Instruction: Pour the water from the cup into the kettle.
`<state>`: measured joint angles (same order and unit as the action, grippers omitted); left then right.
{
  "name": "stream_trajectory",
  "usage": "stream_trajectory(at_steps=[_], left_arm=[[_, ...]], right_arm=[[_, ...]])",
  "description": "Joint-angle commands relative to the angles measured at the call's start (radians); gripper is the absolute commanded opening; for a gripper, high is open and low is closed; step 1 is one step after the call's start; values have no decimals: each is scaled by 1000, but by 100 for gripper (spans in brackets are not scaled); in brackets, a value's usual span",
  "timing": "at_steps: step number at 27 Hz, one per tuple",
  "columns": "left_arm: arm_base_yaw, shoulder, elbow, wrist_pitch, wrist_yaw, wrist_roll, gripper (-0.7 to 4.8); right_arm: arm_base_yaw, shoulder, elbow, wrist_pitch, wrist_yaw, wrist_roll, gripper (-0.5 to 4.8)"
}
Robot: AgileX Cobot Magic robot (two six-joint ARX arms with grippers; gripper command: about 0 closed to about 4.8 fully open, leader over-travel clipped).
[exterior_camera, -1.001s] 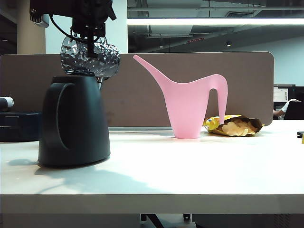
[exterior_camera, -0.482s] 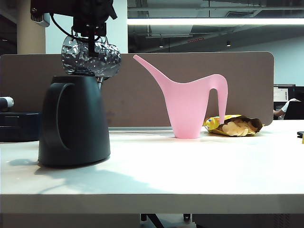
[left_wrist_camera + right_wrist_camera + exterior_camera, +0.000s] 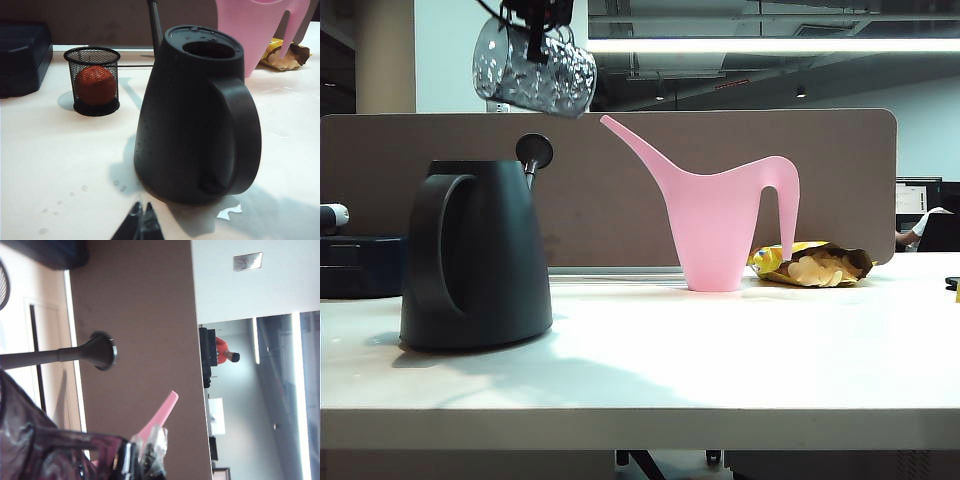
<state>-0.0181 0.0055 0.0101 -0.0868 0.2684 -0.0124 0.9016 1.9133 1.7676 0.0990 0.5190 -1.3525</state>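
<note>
The black kettle [image 3: 475, 255] stands on the left of the table, its top opening uncovered [image 3: 209, 49] and its knob on a thin stem [image 3: 534, 150] showing behind it. High above it hangs the dimpled glass cup [image 3: 535, 70], lying nearly on its side. My right gripper [image 3: 535, 40] comes down from the top edge and is shut on the cup's handle. In the right wrist view the cup [image 3: 30, 440] fills the corner beside that gripper [image 3: 142, 460]. My left gripper [image 3: 141, 212] is shut and empty, low over the table in front of the kettle [image 3: 197, 115].
A pink watering can [image 3: 720, 220] stands mid-table with an open bag of chips [image 3: 815, 265] beside it. Behind the kettle are a black mesh cup holding a red ball [image 3: 93, 80] and a dark case [image 3: 22, 55]. Water drops [image 3: 82, 188] and a small puddle lie by the kettle.
My right gripper has lifted the cup up off the kettle's mouth and slightly to the right. The kettle's knob now shows below it. The left gripper has stayed put.
</note>
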Motion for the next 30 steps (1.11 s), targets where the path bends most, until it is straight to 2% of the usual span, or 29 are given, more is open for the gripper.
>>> stream_trajectory(at_steps=[1, 6, 10, 13, 15, 17, 23, 30], left_arm=[[1, 1, 2, 13, -2, 5, -5], [1, 1, 2, 13, -2, 5, -5], [1, 1, 2, 13, -2, 4, -5], [1, 1, 2, 13, -2, 4, -5], [1, 1, 2, 13, -3, 4, -5], [0, 1, 2, 13, -2, -3, -5], [1, 1, 2, 13, -2, -3, -5], [1, 1, 2, 13, -2, -3, -5]], right_arm=[[-25, -35, 11, 25, 4, 66, -6], [-74, -83, 10, -13, 12, 203, -6], [-138, -137, 10, -105, 25, 404, -7], [-202, -179, 10, -195, 12, 612, -7], [-298, -230, 9, -328, -87, 875, -7], [-383, -261, 6, -425, -157, 1010, -7], [-461, -307, -47, -481, -254, 1100, -7], [-529, -427, -315, -286, -349, 1205, -7]])
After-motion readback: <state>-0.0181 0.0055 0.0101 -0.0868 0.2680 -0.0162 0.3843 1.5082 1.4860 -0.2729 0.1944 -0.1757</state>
